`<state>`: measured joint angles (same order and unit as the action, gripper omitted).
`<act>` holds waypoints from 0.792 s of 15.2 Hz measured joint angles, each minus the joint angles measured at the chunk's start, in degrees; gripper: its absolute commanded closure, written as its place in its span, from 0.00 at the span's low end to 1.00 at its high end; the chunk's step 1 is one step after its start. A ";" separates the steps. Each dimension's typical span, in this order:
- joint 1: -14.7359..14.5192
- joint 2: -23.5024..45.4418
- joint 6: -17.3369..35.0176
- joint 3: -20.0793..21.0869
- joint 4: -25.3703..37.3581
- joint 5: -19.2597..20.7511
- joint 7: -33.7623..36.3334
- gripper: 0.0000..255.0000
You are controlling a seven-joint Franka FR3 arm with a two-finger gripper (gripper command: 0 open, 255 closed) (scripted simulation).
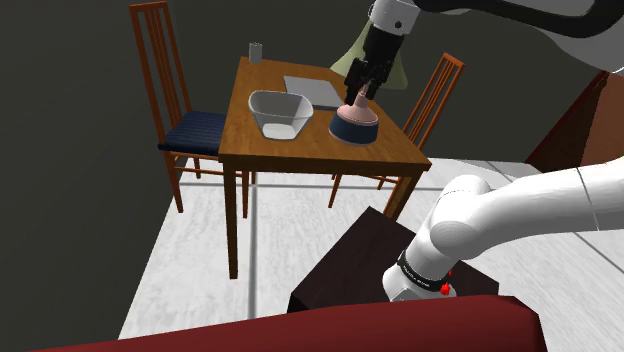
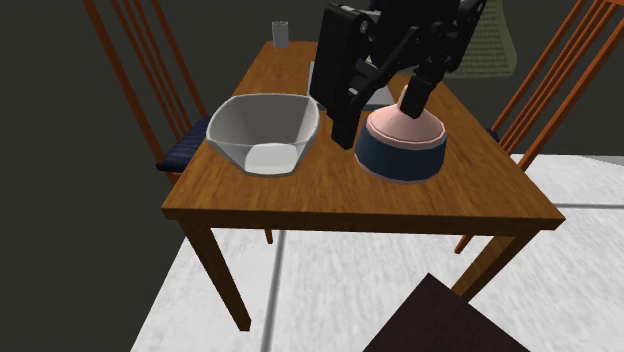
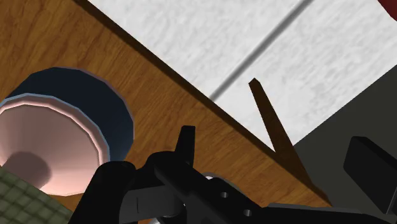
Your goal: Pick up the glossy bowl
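We are looking at a brown wooden table carrying a white squarish bowl. Near it, at its 3 o'clock in the shoulder view, a dark-blue round lamp base with a pink top is sitting. The all-black gripper is hanging near this lamp base with fingers spread.

Light falls evenly from above. The table top glows warm brown, and the floor near my stand is pale and bright, while the far walls stay dim grey. The table's underside shows dark against the floor. The lamp base shades from pale pink at its rim to a darker patch at its middle. My gripper reads flat black.
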<state>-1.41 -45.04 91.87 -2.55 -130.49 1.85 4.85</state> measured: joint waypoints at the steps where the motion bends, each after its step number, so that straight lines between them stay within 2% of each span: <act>1: 0.00 0.00 0.00 0.00 0.00 0.00 0.00 0.00; 6: -0.49 8.63 3.76 1.41 3.91 -0.69 1.98 0.00; 12: -0.89 22.79 7.59 2.87 12.88 -0.98 4.35 0.00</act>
<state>-2.30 -22.25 99.45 0.32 -117.61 0.87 9.20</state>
